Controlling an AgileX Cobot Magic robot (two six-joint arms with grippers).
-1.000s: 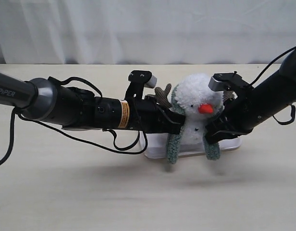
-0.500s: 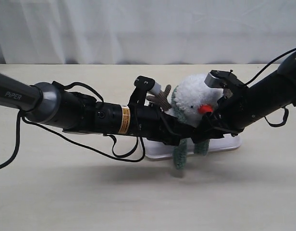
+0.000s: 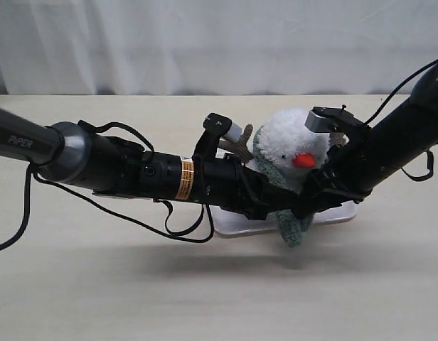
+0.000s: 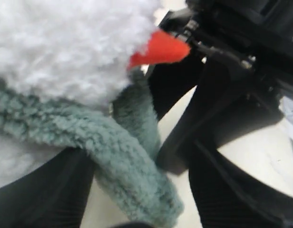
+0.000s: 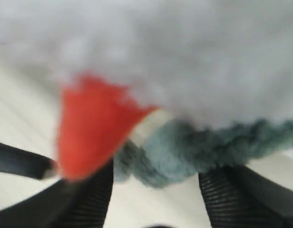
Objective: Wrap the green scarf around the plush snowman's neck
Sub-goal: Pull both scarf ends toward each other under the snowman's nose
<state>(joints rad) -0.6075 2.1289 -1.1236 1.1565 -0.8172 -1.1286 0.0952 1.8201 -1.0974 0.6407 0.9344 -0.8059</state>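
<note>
Snowman: the snowman stands upright on a white tray, right of centre in the exterior view, with its orange nose facing the camera.
Scarf: the scarf circles the neck crease under the nose. One end hangs over the tray's front edge, low and right of centre.
Left hand: the left hand reaches in from the left of the frame to the snowman's chest. Its fingers are spread, and the scarf end runs through the gap against one of them.
Right hand: the right hand comes in from the right, just beside the left one. A bunch of scarf fills the gap between its fingers. The view is blurred, so I cannot tell whether they press it.
Step in hand: probably crossing the two ends at the front to close the loop.
Doing it well: keep the band seated in the crease and draw the ends sideways, not forward, so the snowman does not tip onto the worktop. Keep the two crowded hands from knocking each other.
</note>
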